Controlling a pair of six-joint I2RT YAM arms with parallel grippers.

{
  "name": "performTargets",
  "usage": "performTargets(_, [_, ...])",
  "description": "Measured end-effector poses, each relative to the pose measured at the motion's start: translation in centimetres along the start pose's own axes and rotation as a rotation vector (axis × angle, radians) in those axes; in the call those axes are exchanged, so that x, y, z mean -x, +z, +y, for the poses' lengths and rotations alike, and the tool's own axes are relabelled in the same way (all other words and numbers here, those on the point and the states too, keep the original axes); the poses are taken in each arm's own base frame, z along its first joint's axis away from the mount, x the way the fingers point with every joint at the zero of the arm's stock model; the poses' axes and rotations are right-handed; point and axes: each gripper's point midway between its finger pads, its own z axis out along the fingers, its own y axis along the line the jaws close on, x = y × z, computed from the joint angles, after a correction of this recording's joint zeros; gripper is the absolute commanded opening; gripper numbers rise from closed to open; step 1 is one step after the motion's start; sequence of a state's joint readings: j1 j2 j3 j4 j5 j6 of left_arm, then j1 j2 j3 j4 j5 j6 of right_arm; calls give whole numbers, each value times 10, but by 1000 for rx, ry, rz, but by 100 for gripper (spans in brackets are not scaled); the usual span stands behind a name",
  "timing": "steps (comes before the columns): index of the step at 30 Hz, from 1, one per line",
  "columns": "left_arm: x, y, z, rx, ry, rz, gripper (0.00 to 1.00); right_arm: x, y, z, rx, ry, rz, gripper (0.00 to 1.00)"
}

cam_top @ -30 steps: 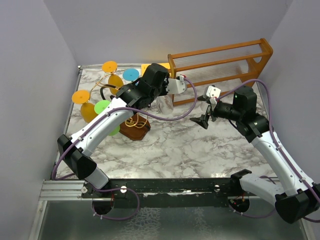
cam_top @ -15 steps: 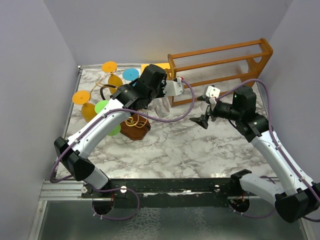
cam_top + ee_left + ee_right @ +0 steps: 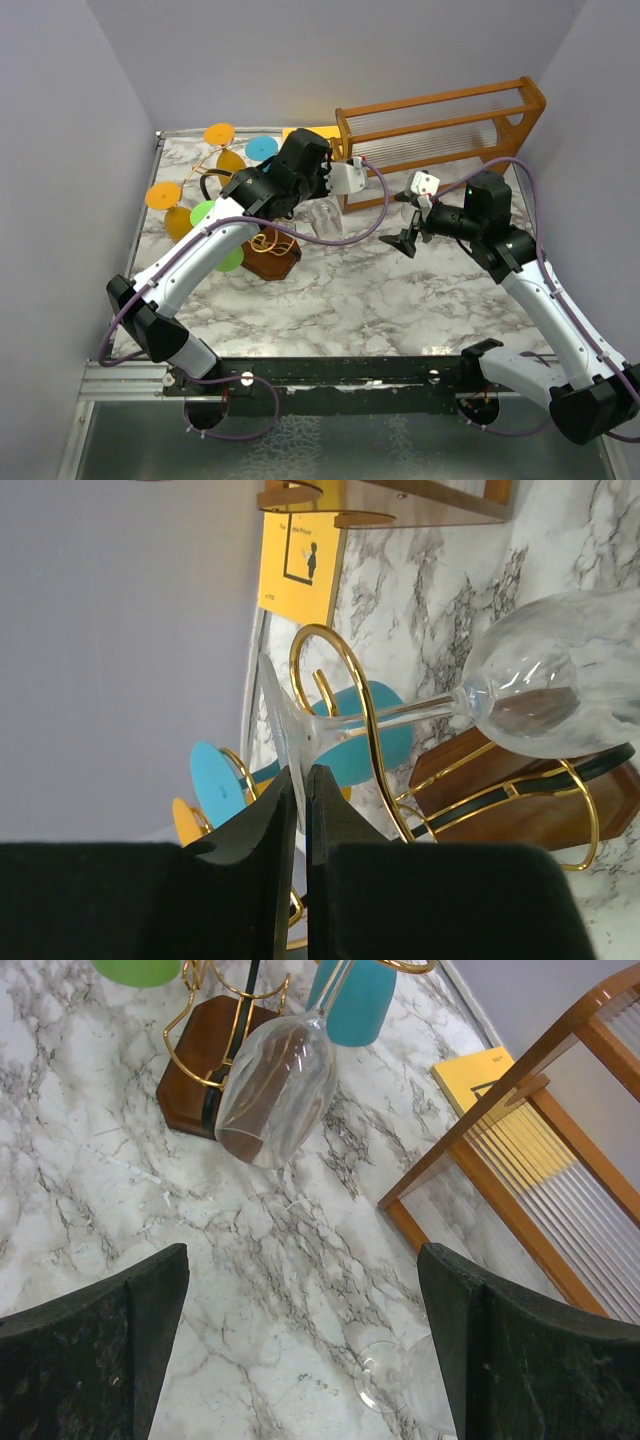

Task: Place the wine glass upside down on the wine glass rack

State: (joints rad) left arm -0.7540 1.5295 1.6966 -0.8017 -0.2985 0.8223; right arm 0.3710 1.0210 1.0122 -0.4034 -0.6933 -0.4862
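You have a white marbled surface [image 3: 390, 300]. On it stand the wine glass rack [image 3: 270, 258] on its dark wooden base at left, an orange-brown wooden frame [image 3: 530, 95] at the back, and a yellow card [image 3: 300, 555] beside it.

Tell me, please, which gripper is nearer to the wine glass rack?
Left. The left gripper, shut on the wine glass by its foot, is beside the rack, at its gold wire arms; the right gripper stands open, well off to the right.
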Motion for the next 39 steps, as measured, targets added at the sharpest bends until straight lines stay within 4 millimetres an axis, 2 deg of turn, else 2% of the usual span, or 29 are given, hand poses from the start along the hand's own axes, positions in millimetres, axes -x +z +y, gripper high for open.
performTargets(4, [12,-4,-2,-34,-20,-57,0,0,0,0,0,-1,0,96])
performTargets(10, [20,-8,8,-18,-43,-90,0,0,0,0,0,-1,0,96])
performTargets(16, [27,7,12,0,-55,-84,0,0,0,0,0,-1,0,96])
performTargets(24, [19,20,17,45,-58,-16,0,0,0,0,0,-1,0,96])
performTargets(30, [12,17,24,78,-47,23,0,0,0,0,0,-1,0,96])
performTargets(39, [6,7,22,66,-28,33,0,-1,-1,-1,-4,0,1,96])
